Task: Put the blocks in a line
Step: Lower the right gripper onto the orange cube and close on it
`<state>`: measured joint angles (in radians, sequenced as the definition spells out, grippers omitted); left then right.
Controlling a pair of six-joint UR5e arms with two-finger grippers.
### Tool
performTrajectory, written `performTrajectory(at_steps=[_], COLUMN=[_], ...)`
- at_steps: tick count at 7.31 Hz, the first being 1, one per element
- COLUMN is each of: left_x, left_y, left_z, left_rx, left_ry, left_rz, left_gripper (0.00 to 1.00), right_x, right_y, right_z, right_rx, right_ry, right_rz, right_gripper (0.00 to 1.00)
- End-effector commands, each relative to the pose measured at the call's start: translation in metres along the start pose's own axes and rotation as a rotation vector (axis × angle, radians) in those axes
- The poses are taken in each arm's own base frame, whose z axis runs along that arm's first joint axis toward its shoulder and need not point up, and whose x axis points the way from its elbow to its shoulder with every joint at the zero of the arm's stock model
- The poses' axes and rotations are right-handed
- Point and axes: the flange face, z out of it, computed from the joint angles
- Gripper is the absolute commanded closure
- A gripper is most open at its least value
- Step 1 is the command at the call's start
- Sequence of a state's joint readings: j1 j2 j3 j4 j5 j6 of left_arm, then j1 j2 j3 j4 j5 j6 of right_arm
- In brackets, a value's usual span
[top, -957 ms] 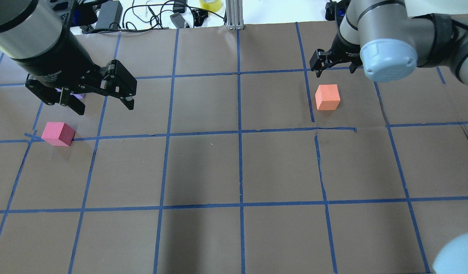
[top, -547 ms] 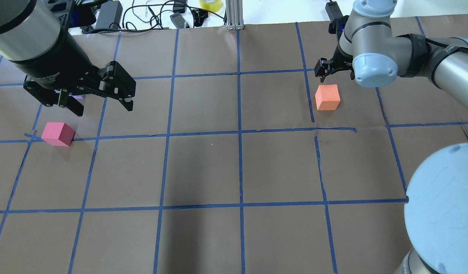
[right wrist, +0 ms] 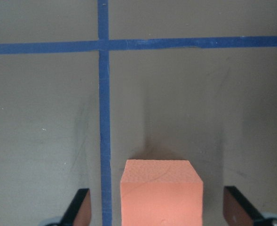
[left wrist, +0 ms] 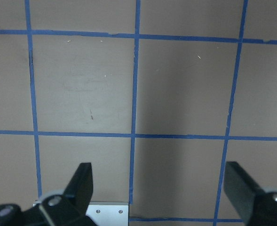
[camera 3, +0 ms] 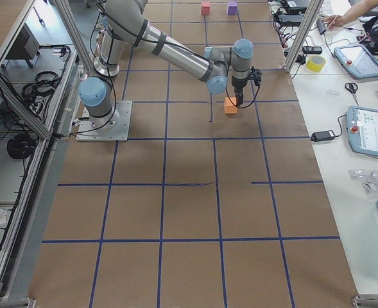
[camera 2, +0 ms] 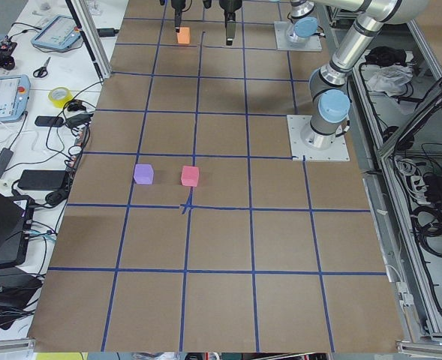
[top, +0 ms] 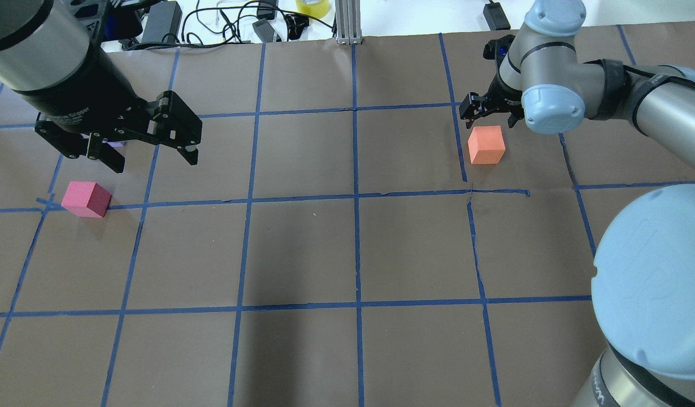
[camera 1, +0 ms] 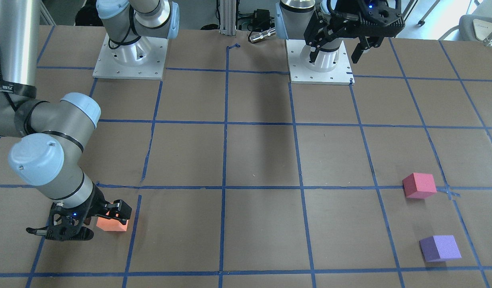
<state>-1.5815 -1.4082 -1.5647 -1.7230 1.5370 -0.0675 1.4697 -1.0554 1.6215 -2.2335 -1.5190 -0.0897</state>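
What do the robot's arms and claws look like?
The left arm and right arm are silver tubes with pale blue joint caps; a black cable is strapped along the right one. The left gripper and right gripper are black two-fingered claws; the left carries white lettering.

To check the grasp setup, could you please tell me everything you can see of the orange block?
The orange block is a small, matte, foam-like cube with a finely grained top and crisp edges. It sits flat on the brown paper table, inside a grid square, close beside a blue tape line but not on it. The open right gripper hovers above it, its fingers not yet down beside it, so only the table appears to touch it.
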Motion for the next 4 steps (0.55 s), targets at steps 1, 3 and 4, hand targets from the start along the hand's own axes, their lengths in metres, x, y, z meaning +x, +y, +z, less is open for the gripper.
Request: performTrajectory(at_steps=[1, 3, 4], left_x=[0.0, -0.0001, 0.0002], left_y=[0.0001, 0.0005, 0.0045], left_z=[0.0001, 0.0032, 0.0044], left_rx=[-0.001, -0.009, -0.009], left_ry=[0.0, -0.001, -0.001], left_rz=[0.0, 0.0, 0.003], left_gripper=[0.0, 0.0, 0.0], right_x=[0.0029, 0.0041, 0.0054], right_y=[0.0009, 0.004, 0.0031], right_z=[0.0273, 0.0338, 0.0327], right_rx=[-0.042, -0.063, -0.066], right_ry=[0.011, 0.0, 0.004], right_rz=[-0.008, 0.001, 0.018], right_gripper=[0.0, 0.14, 0.74])
